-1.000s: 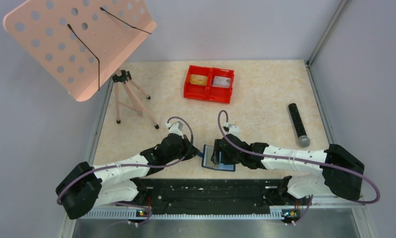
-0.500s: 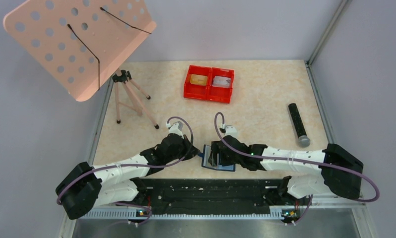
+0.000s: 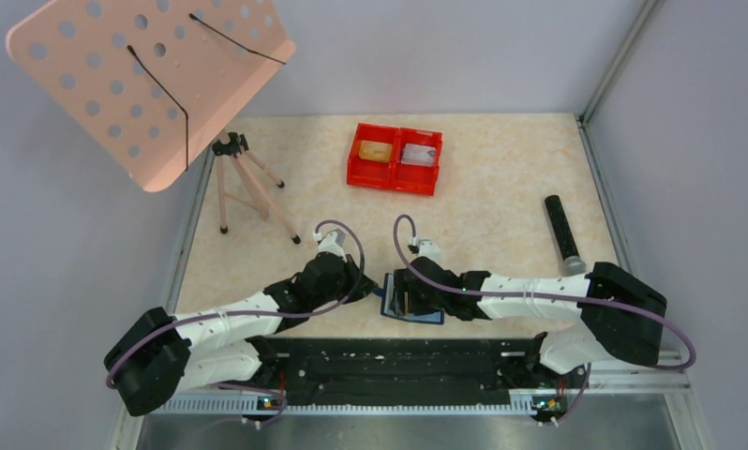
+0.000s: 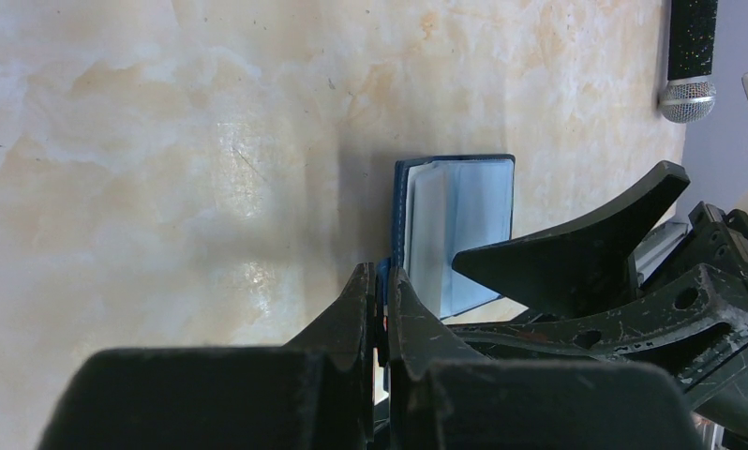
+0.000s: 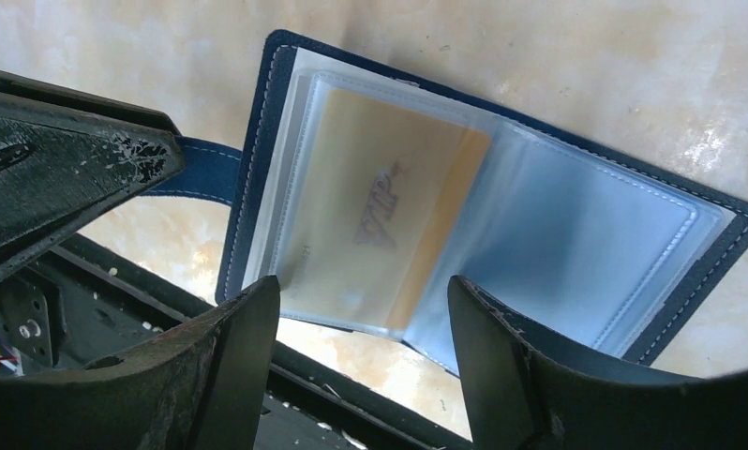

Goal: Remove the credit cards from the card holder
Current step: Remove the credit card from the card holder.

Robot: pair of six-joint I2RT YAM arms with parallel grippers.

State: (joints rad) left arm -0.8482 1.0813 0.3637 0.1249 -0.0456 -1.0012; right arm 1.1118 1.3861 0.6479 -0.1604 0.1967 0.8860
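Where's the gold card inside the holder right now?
Right wrist view: the gold card sits pocketed in the open card holder, in the half nearer the left end effector, under the open right end effector.

The top view looks steeply down from high behind the near edge over the whole bench (image 3: 501, 197), while both wrist views hang close above that edge, the left one facing rightward, all three sharing the open card holder (image 5: 576, 234).
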